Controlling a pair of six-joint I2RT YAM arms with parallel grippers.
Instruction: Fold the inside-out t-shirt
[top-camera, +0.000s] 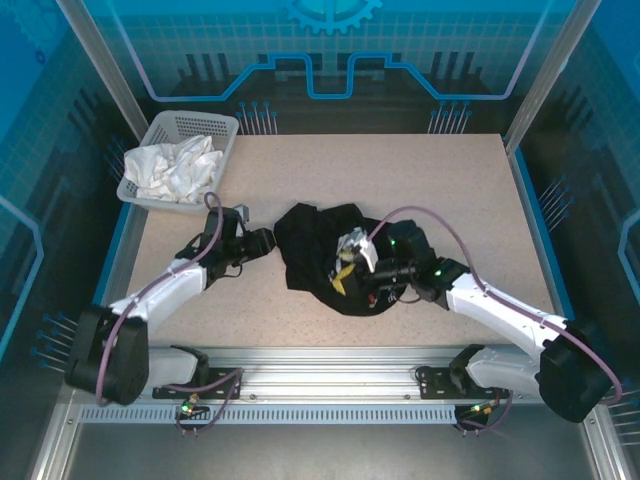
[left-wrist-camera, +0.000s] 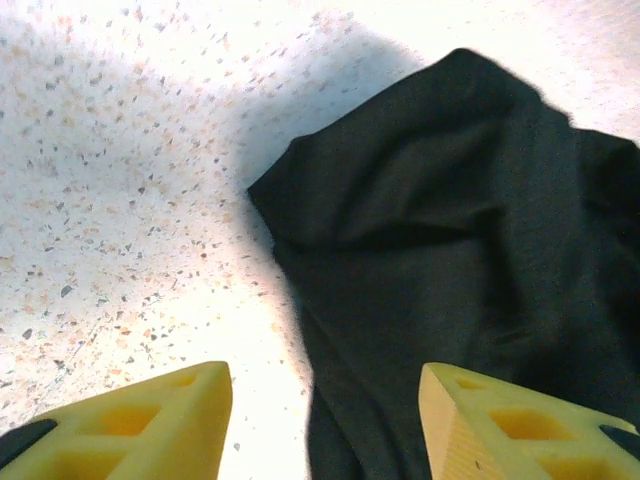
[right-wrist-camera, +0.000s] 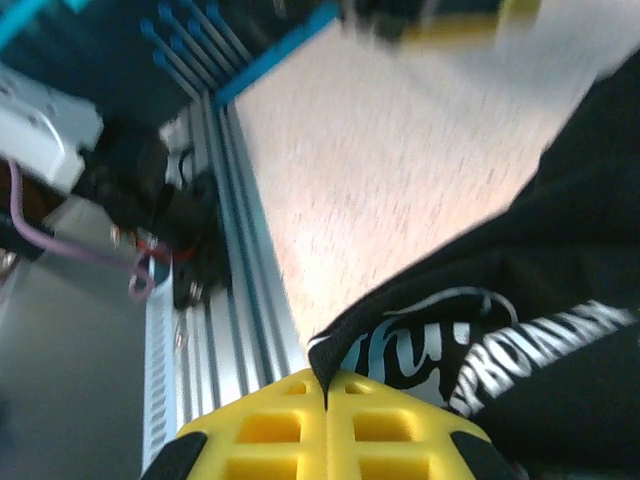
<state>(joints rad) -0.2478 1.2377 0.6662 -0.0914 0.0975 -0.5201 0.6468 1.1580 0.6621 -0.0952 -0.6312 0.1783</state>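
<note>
**Inside-out t-shirt (top-camera: 318, 250) bunched mid-table**

Pinched at its printed edge by the clenched right gripper (right-wrist-camera: 327, 385). Left gripper (left-wrist-camera: 325, 405) released, fingers spread just beside the black cloth, grasping nothing. Basket (top-camera: 165, 128) with white cloth (top-camera: 175, 168) at the table's (top-camera: 430, 190) far-left corner, well apart.

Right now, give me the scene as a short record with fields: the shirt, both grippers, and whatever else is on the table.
t-shirt: black, crumpled, middle of the table
left gripper: open, at the shirt's left edge, holding nothing
right gripper: shut on a t-shirt edge next to white lettering
basket: far left corner, holds a white cloth
fold: not yet made
</note>
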